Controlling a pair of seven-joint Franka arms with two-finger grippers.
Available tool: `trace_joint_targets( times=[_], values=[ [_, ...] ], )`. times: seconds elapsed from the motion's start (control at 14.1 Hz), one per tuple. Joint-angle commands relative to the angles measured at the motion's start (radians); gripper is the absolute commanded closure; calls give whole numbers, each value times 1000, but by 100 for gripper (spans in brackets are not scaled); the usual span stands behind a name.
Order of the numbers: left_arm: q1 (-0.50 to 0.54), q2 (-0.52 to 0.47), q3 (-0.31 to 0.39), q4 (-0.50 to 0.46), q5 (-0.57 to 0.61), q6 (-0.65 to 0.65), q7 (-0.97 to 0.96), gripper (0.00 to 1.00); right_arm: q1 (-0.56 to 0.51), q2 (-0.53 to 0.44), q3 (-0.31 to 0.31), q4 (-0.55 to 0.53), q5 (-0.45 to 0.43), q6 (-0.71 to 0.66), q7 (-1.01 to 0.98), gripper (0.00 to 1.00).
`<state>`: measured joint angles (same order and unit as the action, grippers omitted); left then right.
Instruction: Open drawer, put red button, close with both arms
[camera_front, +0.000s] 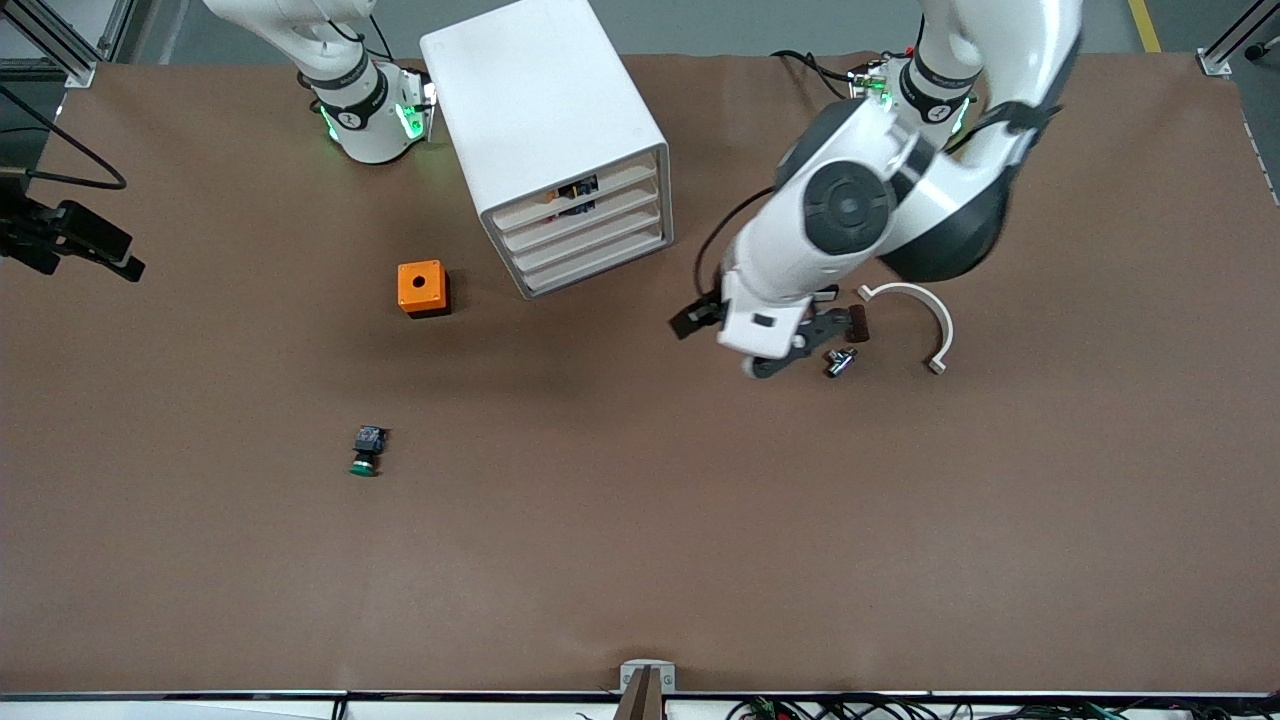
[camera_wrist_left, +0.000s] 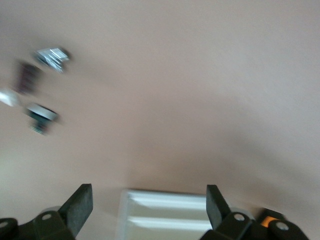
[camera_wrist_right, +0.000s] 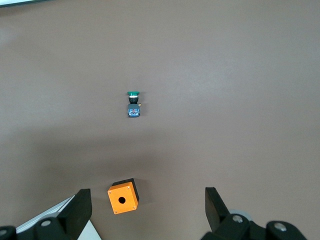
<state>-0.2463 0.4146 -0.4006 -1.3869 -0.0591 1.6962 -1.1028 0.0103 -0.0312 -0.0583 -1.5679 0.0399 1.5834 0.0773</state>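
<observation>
The white cabinet (camera_front: 545, 120) stands at the robots' edge of the table, and all four drawer fronts sit flush. The drawer (camera_front: 590, 213) is the second front down and is shut. My left gripper (camera_front: 803, 347) hangs open and empty well above the table, toward the left arm's end from the cabinet. In the left wrist view its jaws (camera_wrist_left: 148, 205) frame the cabinet's fronts (camera_wrist_left: 165, 215). A small dark red piece (camera_front: 858, 323) lies beside it; I cannot tell if it is the red button. My right gripper (camera_wrist_right: 146, 207) is open and empty, high over the orange box.
An orange box with a hole (camera_front: 422, 287) sits beside the cabinet toward the right arm's end. A green-capped button (camera_front: 366, 450) lies nearer the front camera. A white curved piece (camera_front: 941, 311) and a small silver-black part (camera_front: 840, 360) lie by the left gripper.
</observation>
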Motion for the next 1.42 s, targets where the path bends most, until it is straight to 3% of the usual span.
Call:
trace_joint_targets(
  times=[0.0,0.43,0.71,0.85,1.14,1.35],
  values=[
    [95,-94,-4,-31,39,-123,218,0,-19,-10,12,-3,9,0,-1,0],
    [320,-195,-1,-40,28,-297,683,0,-18,-10,12,-4,9,-3,-1,0],
    [302,-315,158,-139,3,-339,898,0,-18,-9,12,-6,9,-3,-1,0],
    [256,-384,256,-225,1,-322,964,0,-18,-9,12,-6,9,-3,-1,0],
    [252,-496,333,-389,7,-173,1080,0,-16,-9,12,-6,9,0,-1,0],
    [263,-496,335,-370,21,-93,1081,0,-16,-9,12,-4,9,-2,-1,0]
  ],
)
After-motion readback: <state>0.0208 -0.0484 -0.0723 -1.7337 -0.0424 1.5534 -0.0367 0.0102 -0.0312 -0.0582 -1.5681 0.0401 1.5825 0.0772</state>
